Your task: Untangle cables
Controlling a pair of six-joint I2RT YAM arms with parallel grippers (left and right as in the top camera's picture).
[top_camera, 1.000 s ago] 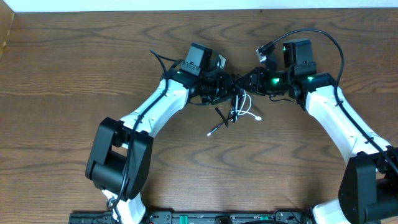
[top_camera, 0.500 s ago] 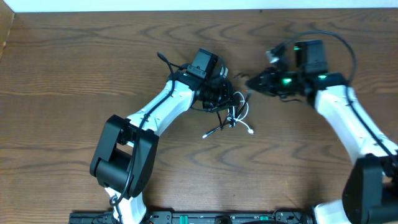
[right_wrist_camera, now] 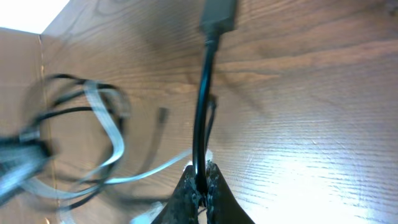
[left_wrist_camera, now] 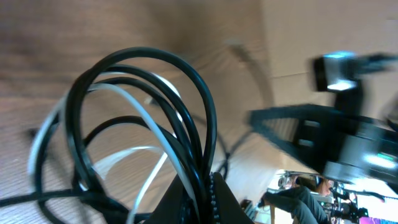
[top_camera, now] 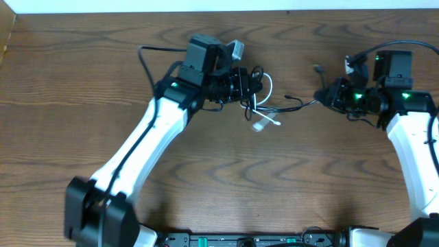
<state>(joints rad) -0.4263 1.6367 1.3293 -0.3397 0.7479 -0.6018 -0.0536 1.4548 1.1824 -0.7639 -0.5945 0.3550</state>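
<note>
The black cable and white cable form a tangled bundle at the table's back centre. My left gripper is shut on the bundle's loops; in the left wrist view black loops and white strands rise from the jaws. A white plug lies just in front of the bundle. My right gripper is shut on the black cable, whose plug end sticks out past the jaws. A black strand runs between the two grippers.
The wooden table spreads in front of both arms. A white wall edge runs along the back. The right arm shows blurred in the left wrist view. The white loop lies left in the right wrist view.
The two grippers have pulled apart: the left went up with the bundle, the right went right with the black cable, drawing a black strand out between them.
</note>
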